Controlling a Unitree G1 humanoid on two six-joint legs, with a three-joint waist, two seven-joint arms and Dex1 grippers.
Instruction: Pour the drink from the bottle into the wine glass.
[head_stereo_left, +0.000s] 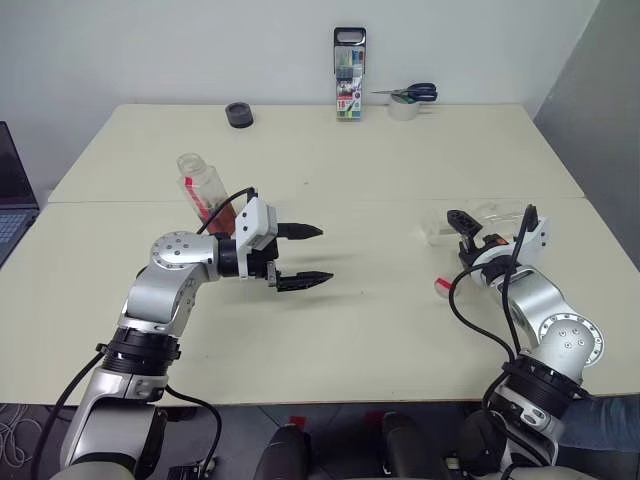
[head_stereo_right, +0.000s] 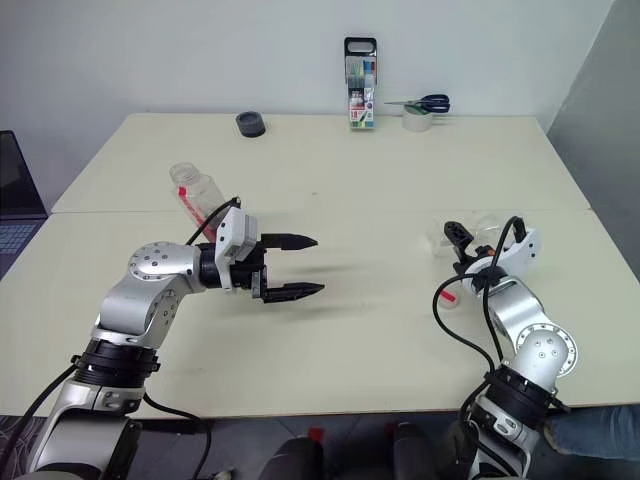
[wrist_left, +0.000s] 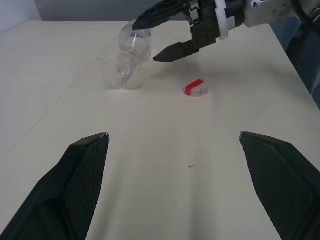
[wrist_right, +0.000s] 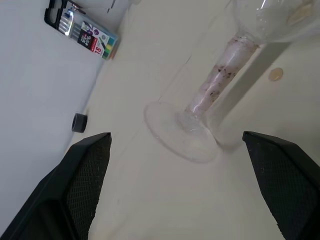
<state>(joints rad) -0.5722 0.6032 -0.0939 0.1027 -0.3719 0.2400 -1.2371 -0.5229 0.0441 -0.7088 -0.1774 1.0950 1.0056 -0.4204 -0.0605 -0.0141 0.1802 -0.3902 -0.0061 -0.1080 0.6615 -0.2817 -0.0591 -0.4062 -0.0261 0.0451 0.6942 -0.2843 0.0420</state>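
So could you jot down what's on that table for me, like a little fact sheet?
bottle: upright behind the left gripper, cap off, a little reddish drink in its lower end
red cap: lying on the table
wine glass: in front of the right gripper, clear
left gripper: open, holding nothing
right gripper: open, near the glass
far edge: marker case, scissors on a tape roll, small black round thing
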